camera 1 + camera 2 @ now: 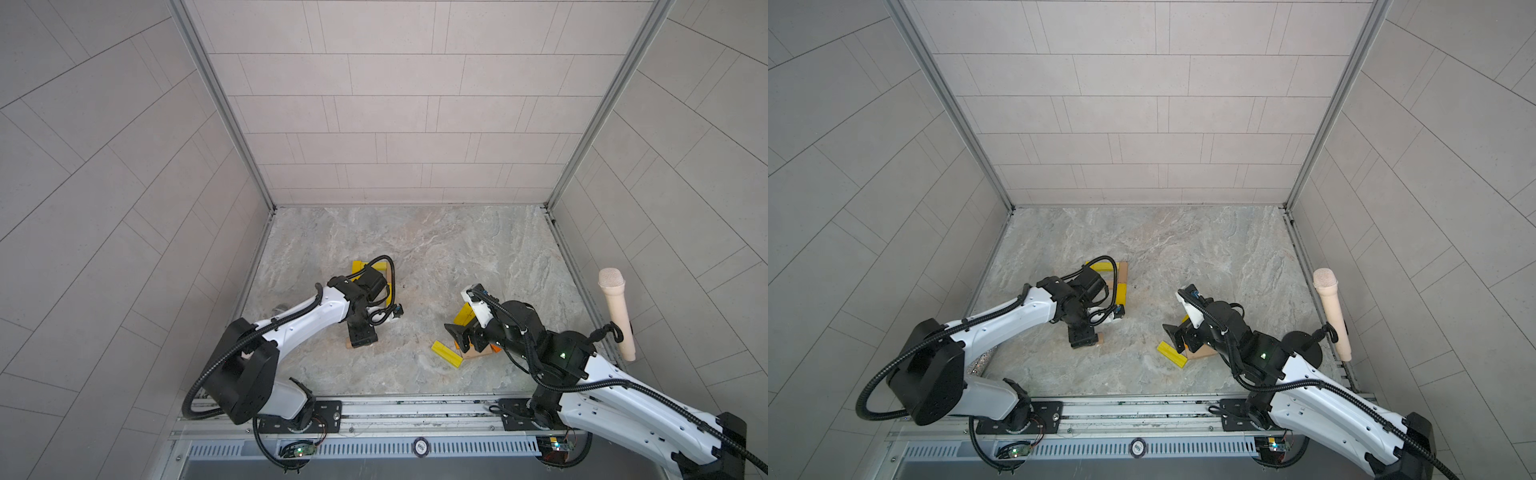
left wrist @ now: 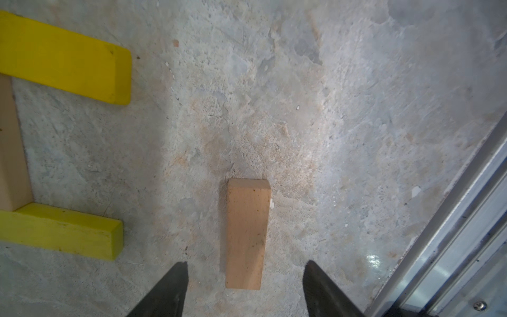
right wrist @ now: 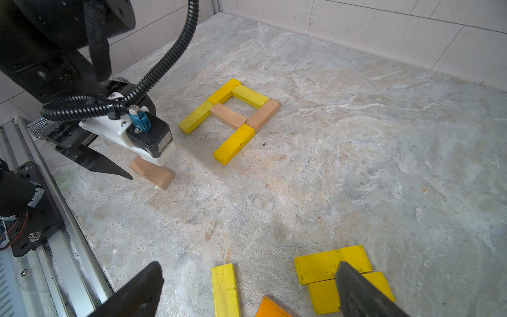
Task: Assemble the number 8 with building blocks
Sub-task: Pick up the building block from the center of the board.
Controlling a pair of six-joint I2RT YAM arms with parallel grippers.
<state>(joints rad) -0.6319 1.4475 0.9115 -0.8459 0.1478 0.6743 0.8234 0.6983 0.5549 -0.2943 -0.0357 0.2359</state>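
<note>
The partly built number 8 (image 3: 230,115), made of several yellow and tan building blocks, lies left of the table's middle; in a top view (image 1: 1121,282) my left arm covers most of it. A loose tan block (image 2: 247,233) lies flat just in front of it. My left gripper (image 2: 246,263) is open and straddles this block's near end, with a gap on each side. The same tan block (image 3: 153,173) shows in the right wrist view. My right gripper (image 3: 249,264) stands open above a loose yellow block (image 3: 225,288), touching nothing.
An orange block (image 3: 270,308) and two flat yellow blocks (image 3: 332,263) lie beside the right gripper. A beige microphone (image 1: 619,320) stands on a holder at the right wall. A glittery silver microphone (image 1: 982,365) lies by the left rail, under my left arm.
</note>
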